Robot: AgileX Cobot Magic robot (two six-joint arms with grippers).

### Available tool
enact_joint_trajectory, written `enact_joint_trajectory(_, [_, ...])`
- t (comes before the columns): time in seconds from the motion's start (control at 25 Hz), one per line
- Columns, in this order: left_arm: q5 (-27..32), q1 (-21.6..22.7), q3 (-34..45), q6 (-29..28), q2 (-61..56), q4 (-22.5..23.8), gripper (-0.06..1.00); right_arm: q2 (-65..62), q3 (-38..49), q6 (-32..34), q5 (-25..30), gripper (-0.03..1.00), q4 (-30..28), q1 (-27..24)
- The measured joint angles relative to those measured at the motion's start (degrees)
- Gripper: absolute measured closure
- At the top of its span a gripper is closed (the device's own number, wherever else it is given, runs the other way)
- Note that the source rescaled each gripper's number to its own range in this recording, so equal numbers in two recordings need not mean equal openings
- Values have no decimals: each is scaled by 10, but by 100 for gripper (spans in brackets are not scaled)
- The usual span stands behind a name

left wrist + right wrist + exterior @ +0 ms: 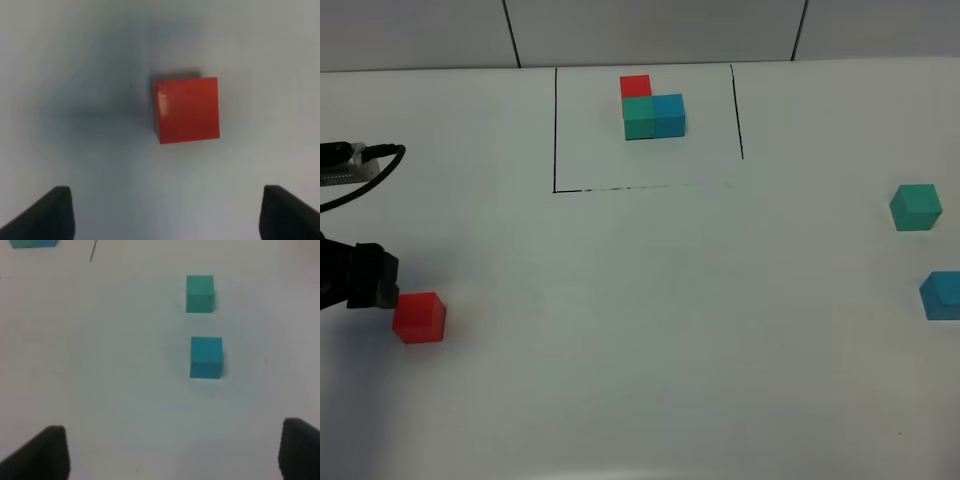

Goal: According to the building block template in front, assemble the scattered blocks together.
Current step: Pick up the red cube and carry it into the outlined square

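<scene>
White table (650, 390), red cube (419, 318) nr wide-spread L claw (167, 212)

We see a white table (640, 400), smooth and matt, with thin black lines (555, 130) drawn on it. Outside those lines, the red cube (187, 110) looks smooth and matt, one face faintly shiny. The green cube (200, 293) and blue cube (206, 357) look equally matt. The left claw (166, 200) is dull black.

A white tabletop (650, 400) meets a pale wall (650, 30) (split by dark seams) under even light.
</scene>
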Motion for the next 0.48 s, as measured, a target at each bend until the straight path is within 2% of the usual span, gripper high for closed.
enact_joint_trajectory(0.28, [-1,-1,-37,-6,71,0,26,0,0,0,0,16,0,0])
enact_joint_trajectory(0.48, [-7,-20,-41,-15,107,0,26,0,0,0,0,16,0,0])
